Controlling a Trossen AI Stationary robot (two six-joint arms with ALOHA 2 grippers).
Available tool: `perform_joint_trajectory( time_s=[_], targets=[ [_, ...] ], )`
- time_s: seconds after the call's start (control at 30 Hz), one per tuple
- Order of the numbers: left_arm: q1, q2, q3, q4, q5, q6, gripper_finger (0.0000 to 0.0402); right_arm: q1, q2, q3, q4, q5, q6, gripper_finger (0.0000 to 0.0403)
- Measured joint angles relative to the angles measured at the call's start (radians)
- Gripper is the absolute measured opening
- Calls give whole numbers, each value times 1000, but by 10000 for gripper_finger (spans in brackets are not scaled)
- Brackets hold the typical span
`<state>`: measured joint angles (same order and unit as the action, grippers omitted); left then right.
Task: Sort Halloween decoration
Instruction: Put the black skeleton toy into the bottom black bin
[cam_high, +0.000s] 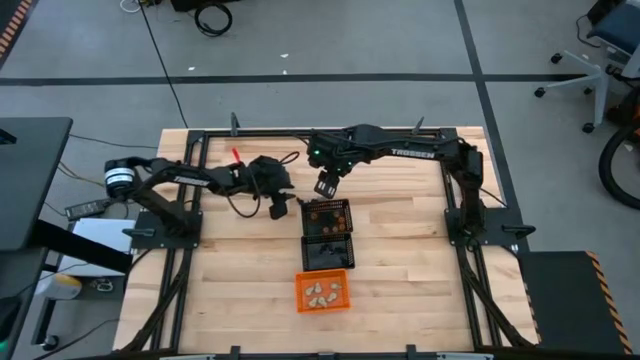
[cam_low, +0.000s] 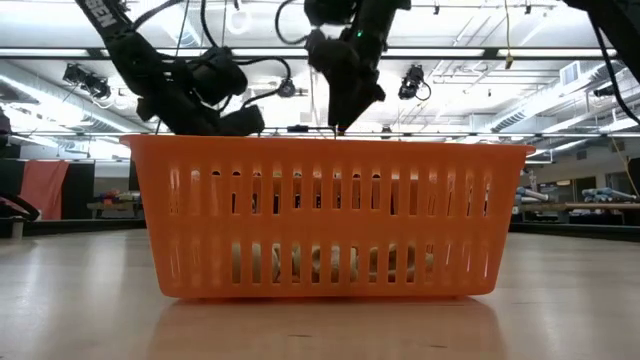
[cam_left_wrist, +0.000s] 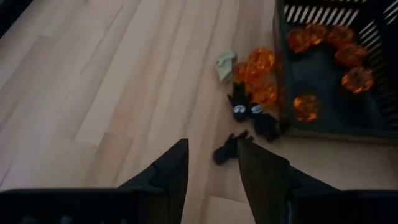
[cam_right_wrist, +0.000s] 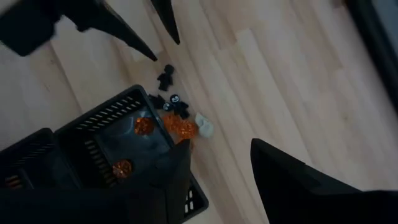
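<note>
Loose Halloween decoration trinkets lie on the wood beside a black mesh basket (cam_high: 327, 215): several black ones (cam_left_wrist: 239, 109), one of them apart (cam_left_wrist: 225, 151), orange ones (cam_left_wrist: 258, 71) and a cream one (cam_left_wrist: 225, 65). Orange trinkets (cam_left_wrist: 339, 56) lie inside that basket. My left gripper (cam_left_wrist: 211, 149) is open and slants down just short of the lone black trinket, touching nothing. My right gripper (cam_right_wrist: 219, 146) hangs open above the basket's far edge with nothing between its fingers. My left gripper's fingers (cam_right_wrist: 124, 31) also show in the right wrist view.
A second black mesh basket (cam_high: 328, 252) stands nearer, and an orange slotted basket (cam_high: 323, 290) with cream trinkets stands nearest; it fills the low view (cam_low: 330, 215). Bare wood lies to the left and right of the row. A red tag sticks up from my left arm.
</note>
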<state>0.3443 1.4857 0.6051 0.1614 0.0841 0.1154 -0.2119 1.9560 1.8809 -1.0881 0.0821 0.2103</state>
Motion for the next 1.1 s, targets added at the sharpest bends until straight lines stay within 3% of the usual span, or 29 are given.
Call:
perform_joint_trajectory(
  time_s=[0.23,0.5,0.73,1.1],
  targets=[
    [0,109,0,105,-3,18,144,32,-54,0,-16,79,-2,172],
    [-1,207,1,233,28,-26,144,71,-69,0,-28,93,-2,172],
    [-1,234,2,233,95,-88,144,92,-69,0,-50,115,-5,172],
    [-49,232,4,153,114,-99,144,92,-69,0,-52,117,-23,172]
  ],
)
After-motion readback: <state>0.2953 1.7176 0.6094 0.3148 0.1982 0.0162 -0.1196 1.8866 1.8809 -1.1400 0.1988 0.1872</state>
